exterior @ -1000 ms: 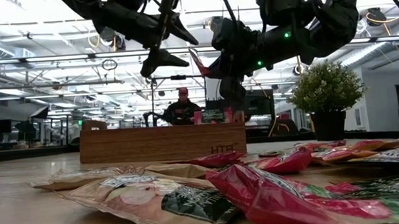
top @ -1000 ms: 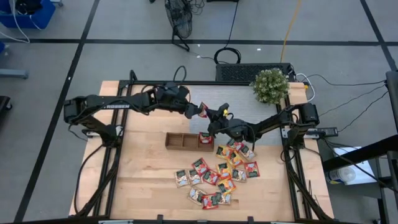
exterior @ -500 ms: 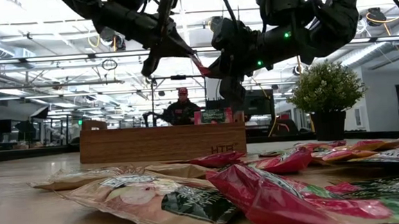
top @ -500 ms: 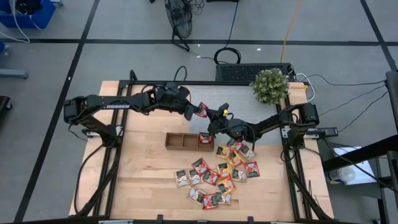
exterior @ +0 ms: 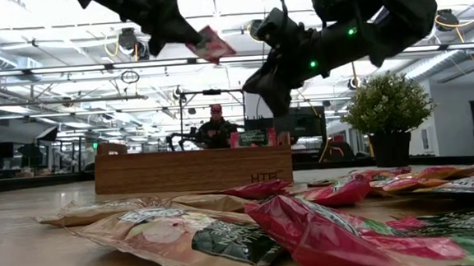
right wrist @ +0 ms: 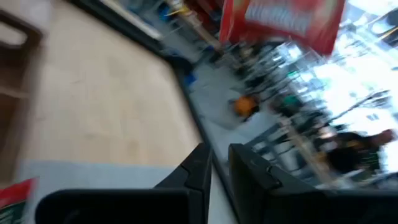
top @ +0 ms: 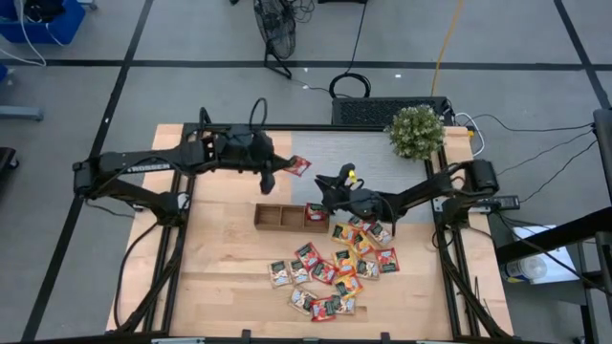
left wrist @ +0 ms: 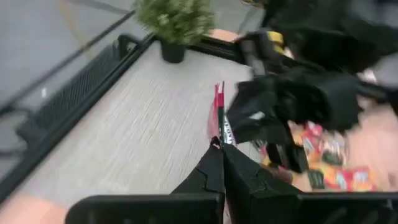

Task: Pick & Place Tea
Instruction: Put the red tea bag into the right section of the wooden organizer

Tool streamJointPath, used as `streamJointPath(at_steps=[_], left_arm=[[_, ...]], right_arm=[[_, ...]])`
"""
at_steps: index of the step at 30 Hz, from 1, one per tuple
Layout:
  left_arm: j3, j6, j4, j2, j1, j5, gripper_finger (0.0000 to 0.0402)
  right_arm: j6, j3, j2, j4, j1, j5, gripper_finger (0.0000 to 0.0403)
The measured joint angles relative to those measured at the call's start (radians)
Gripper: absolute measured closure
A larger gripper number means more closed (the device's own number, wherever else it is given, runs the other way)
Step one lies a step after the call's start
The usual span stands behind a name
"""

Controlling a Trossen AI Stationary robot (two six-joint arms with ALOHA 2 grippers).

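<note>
- The left pincer [top: 283, 171] was clamped on one edge of a red sachet [top: 299, 165], which hung in the air beyond its fingertips, above the bare table [top: 220, 248] and back from the wooden tray [top: 277, 216].
- The right pincer [top: 323, 187] stood just beside that sachet, empty, its fingers a narrow gap apart in its own wrist view; the handover between the two arms looked finished.
- Judged step: carry the sachet to a tray compartment. To do it well, the left pincer should keep its grip on the edge, bring the sachet level above an open compartment, lower it close to the floor of the tray and only then let go, since so light and flat a packet would flutter if dropped from height.
- The right arm ought to draw clear first, because the two arms were close together.
- Below and to the right of the left pincer, one red packet [top: 315, 212] sat in the tray's right-hand compartment; the other two compartments appeared bare.
- The remaining sachets [top: 330, 272] lay scattered and overlapping on the table in front of the tray, well apart from both pincers.
- Materials: the sachets were thin, glossy, crinkled foil squares in red, orange and green-and-white; the tray was smooth brown wood with straight walls; the table was pale planked wood.
</note>
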Motion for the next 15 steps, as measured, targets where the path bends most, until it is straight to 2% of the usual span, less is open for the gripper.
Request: streamJointPath(at_steps=[3,8,11,15], left_arm=[[-0.003,0.094,-0.107,0.000,-0.052,-0.016,0.0400],[-0.002,0.180,-0.128,0.065,-0.192,-0.089,0.0400],[0.011,0.291,-0.116,0.110,-0.265,-0.089,0.0401],[0.069,0.297,-0.146,0.184,-0.310,-0.105,0.0401]], right_arm=[[0.145,0.000,-0.112,-0.199,-0.024,-0.103,0.0355],[0.346,0.000,-0.300,-0.492,-0.096,-0.361,0.0359],[0.402,-0.027,-0.374,-0.518,-0.146,-0.454,0.0359],[0.444,-0.087,-0.426,-0.464,-0.190,-0.464,0.0358]])
